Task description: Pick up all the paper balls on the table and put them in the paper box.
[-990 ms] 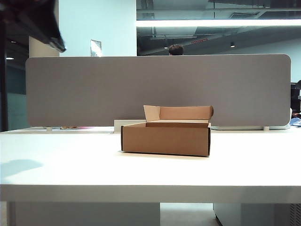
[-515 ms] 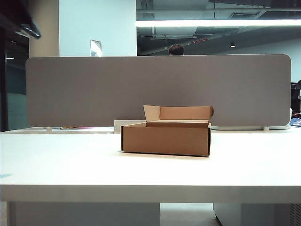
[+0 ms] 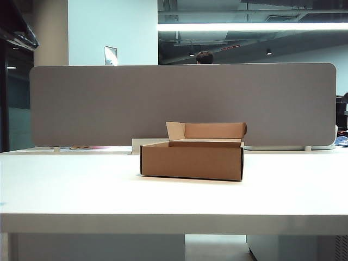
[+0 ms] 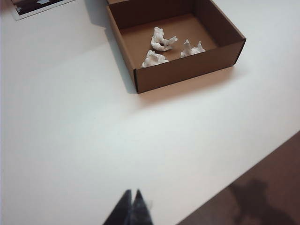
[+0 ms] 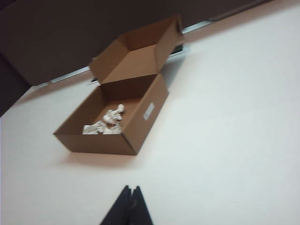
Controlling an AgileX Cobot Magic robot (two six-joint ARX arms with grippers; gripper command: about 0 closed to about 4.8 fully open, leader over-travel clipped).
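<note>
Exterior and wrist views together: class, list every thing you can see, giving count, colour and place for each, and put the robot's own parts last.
paper box: one, brown cardboard, mid-table, lid flap open at the back.
paper balls: three, white, all inside the paper box.
table: one, white, fills the foreground.
divider panel: one, grey, upright behind the table.
white block: one, low, just behind the box.
person's head: one, dark-haired, above the divider.
left arm: dark, at the exterior view's top left corner.
left gripper: black, shut, empty, above the table near its front edge.
right gripper: black, shut, empty, above the table, away from the box.
</note>
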